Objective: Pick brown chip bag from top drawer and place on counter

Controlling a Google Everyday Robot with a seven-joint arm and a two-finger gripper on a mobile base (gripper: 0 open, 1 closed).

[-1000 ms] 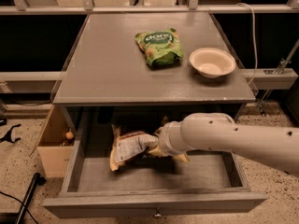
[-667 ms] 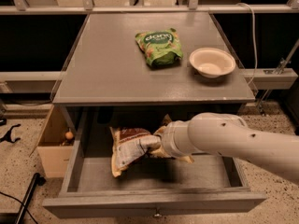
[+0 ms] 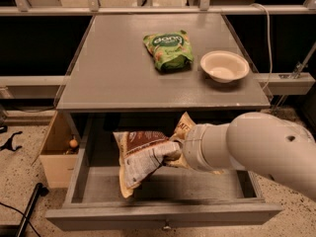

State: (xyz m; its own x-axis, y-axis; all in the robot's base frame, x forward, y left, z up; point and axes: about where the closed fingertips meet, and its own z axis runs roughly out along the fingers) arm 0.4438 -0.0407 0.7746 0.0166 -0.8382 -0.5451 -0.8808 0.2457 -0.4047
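Observation:
The brown chip bag (image 3: 140, 154) hangs tilted above the floor of the open top drawer (image 3: 163, 214), its white label panel facing me. My gripper (image 3: 174, 151) is at the end of the thick white arm that reaches in from the right. It is shut on the bag's right side, and the arm and the bag mostly hide it. The grey counter (image 3: 118, 68) lies just above and behind the bag. Part of the bag's tan upper edge shows behind the wrist.
A green bag (image 3: 169, 50) and a white bowl (image 3: 224, 66) sit on the counter's right half. A tan cardboard box (image 3: 57, 157) with a small orange ball (image 3: 73, 143) in it stands left of the drawer. A black pole (image 3: 29, 209) lies on the floor at the lower left.
The arm has risen and drawn toward me with the bag. The bag has come up off the drawer floor and now hangs higher, near the counter's front edge.

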